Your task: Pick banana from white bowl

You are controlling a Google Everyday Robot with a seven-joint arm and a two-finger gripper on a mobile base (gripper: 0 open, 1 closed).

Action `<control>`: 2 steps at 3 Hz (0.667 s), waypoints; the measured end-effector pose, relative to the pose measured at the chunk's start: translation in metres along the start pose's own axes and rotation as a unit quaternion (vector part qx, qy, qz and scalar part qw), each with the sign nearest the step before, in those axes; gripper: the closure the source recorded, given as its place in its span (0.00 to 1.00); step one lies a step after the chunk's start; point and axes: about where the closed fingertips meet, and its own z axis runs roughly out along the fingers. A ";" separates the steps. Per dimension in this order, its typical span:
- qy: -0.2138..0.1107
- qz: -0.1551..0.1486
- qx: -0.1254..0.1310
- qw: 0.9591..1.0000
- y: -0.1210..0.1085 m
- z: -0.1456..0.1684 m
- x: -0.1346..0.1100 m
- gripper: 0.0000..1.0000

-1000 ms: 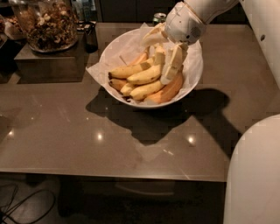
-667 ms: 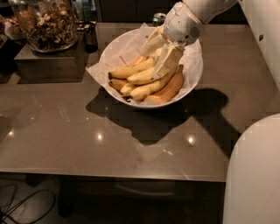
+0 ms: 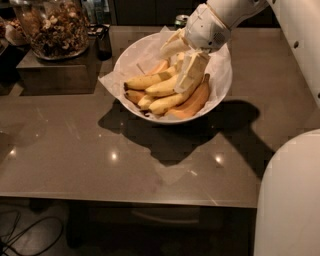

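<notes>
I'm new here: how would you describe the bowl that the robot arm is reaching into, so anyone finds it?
On the brown table, look to the far side, right of the glass jar of brown dried bits. There sits the white bowl, wide, paper-lined, holding bananas, with the robot's open tool inside it, over them. Unlike the clear jar, it is opaque white.

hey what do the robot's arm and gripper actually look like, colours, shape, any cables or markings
The arm is a smooth, rounded white shell; no cables or lettering show. The gripper, over the white bowl, has a chunky white housing with a few small dark dots, and two flat, tapered cream-coloured fingers, duller than the shell.
</notes>
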 end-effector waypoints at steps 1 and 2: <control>-0.006 0.007 0.005 1.000 -0.002 0.005 0.003 0.31; -0.013 0.009 0.005 1.000 -0.003 0.011 0.005 0.32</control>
